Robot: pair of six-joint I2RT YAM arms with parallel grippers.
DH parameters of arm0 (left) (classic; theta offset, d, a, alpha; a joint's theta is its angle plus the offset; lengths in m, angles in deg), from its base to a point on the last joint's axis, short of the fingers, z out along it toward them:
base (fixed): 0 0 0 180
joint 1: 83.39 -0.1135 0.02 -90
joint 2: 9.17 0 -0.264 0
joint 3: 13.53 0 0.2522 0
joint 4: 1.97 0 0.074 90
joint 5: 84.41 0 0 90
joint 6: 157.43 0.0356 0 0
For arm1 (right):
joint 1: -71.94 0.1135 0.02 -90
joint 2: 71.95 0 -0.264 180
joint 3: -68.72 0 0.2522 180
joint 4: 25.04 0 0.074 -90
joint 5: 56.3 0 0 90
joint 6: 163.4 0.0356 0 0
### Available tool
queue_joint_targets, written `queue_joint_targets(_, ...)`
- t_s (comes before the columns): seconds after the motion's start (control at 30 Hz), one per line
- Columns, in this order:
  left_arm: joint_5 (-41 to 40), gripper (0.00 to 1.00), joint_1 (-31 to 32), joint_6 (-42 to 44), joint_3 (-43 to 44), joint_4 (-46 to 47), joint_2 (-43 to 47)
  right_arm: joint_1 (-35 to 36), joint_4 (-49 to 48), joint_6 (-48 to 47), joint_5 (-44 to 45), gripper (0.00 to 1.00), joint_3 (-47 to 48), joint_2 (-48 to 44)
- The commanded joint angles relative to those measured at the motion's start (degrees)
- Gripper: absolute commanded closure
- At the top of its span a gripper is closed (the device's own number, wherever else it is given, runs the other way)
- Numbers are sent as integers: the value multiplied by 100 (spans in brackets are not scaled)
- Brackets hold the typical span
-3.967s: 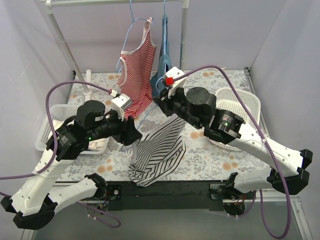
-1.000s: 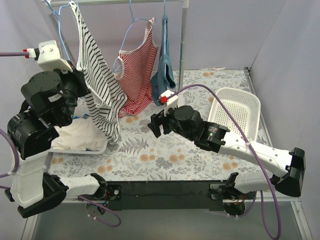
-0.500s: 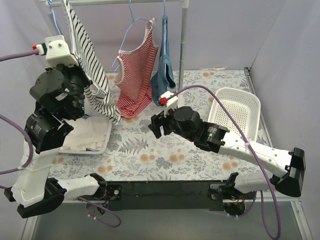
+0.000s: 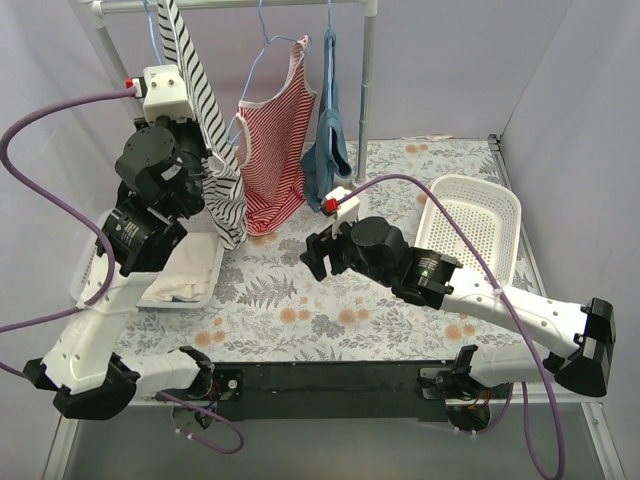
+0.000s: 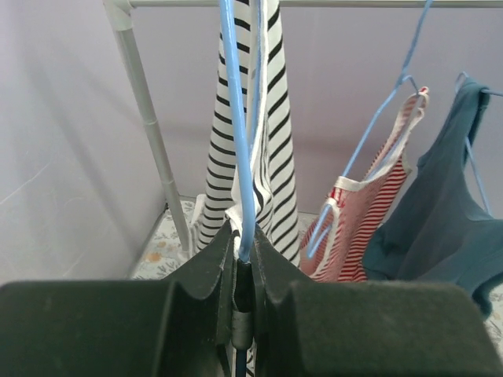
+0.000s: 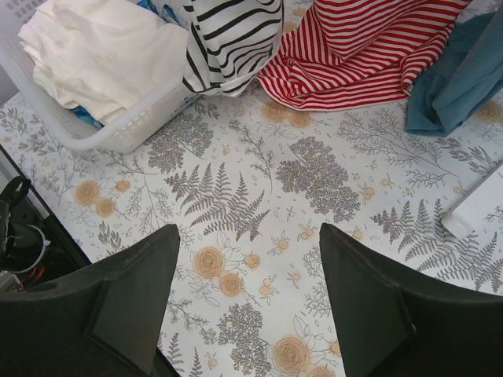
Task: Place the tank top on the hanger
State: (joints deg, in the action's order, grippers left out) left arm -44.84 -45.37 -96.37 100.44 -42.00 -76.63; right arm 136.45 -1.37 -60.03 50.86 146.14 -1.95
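Tank top (image 4: 225, 200) on hanger (image 5: 236, 118), clamped in my left jaws above the desk's far-left corner (right jaws apart); probably only release remains.

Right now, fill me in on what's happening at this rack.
The left end effector is shut on the blue hanger, holding it up by the rack rail with the black-striped tank top draped over it. Whether it is hooked on the rail cannot be seen. The right end effector is open and empty above the floral table. A red striped top and a blue garment hang alongside.
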Motion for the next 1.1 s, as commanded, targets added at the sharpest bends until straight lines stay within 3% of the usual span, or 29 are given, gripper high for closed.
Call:
queue_joint_targets(0.0,858,100,-854,-434,-62,131,-82,-9,-183,87,-12,20,-90,-258)
queue_joint_targets(0.2,2509,100,-2217,-1103,-562,-46,14,-9,-86,87,15,20,-108,-320)
queue_joint_targets(0.4,3645,100,-2966,-1622,-879,-99,40,0,-51,96,-12,21,-90,-294)
queue_joint_targets(0.53,4041,100,-3108,-1745,-1178,-28,224,-9,-24,131,-38,21,-99,-276)
queue_joint_targets(1.07,4226,100,-3152,-1930,-1390,-643,883,-9,-7,149,-3,21,-222,-311)
